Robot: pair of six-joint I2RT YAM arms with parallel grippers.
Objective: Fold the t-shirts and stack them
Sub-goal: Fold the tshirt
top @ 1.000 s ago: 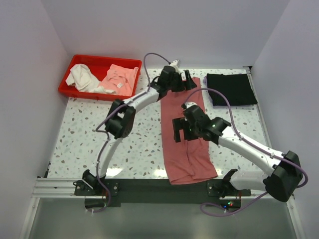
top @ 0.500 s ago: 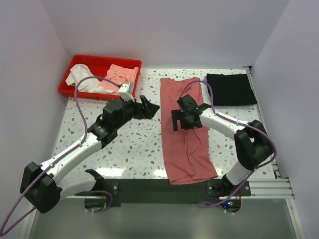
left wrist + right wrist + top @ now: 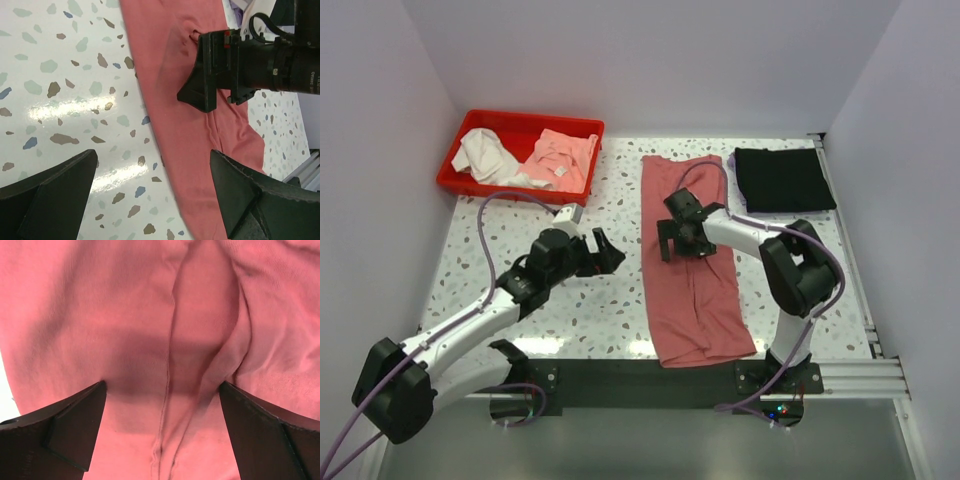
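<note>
Rose-red t-shirt: the rose-red t-shirt [image 3: 692, 285] is soft matte knit, laid out as one long narrow strip down the middle of the table, with seams and shallow creases along its length.
Black t-shirt: the black t-shirt [image 3: 783, 180] is a flat, neat rectangle at the far right corner, apart from the rose one.
Right hand: the right hand [image 3: 682, 244] is over the strip's upper half with its fingers spread wide, and the wrist view shows only pink cloth and a shadow between them. Whether they touch the cloth, I cannot tell.
Left hand: the left hand [image 3: 607, 252] is spread wide and holding nothing, over bare table just left of the strip's edge.
Table: the table [image 3: 490, 260] is white, glossy and speckled with grey and brown chips.
Bin: a red bin [image 3: 535, 118] sits at the far left corner with a crumpled white cloth [image 3: 485, 155] and a pink cloth [image 3: 560, 155] inside.
Room: plain pale walls [image 3: 650, 60] close in on three sides.
</note>
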